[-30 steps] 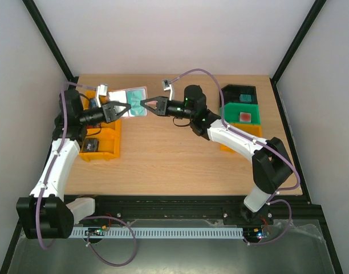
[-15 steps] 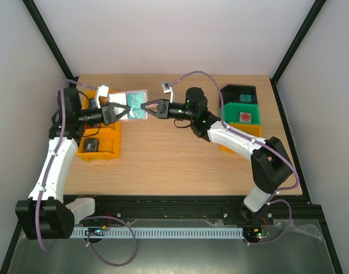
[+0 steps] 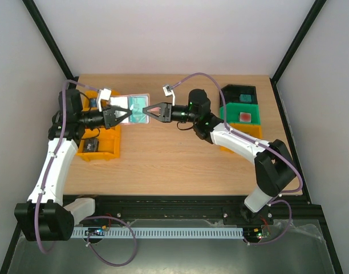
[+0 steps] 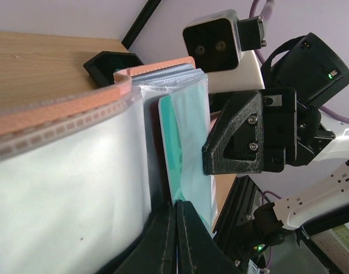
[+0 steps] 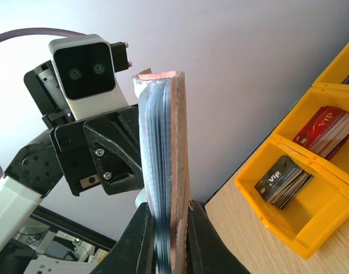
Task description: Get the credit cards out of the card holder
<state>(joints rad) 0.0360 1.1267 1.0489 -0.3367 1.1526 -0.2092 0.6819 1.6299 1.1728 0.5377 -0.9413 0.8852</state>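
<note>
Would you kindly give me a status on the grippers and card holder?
Both shut: left gripper on teal card's edge, right gripper on card holder's opposite side. Holder aloft, teal card in its sleeve. No obstruction seen.

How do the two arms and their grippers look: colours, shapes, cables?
The left arm and right arm have white shells with black joints. The left gripper and right gripper are black, with triangular finger frames. A pale grey box camera sits on each wrist. A purple cable runs along each arm. A green light glows on the right wrist.
</note>
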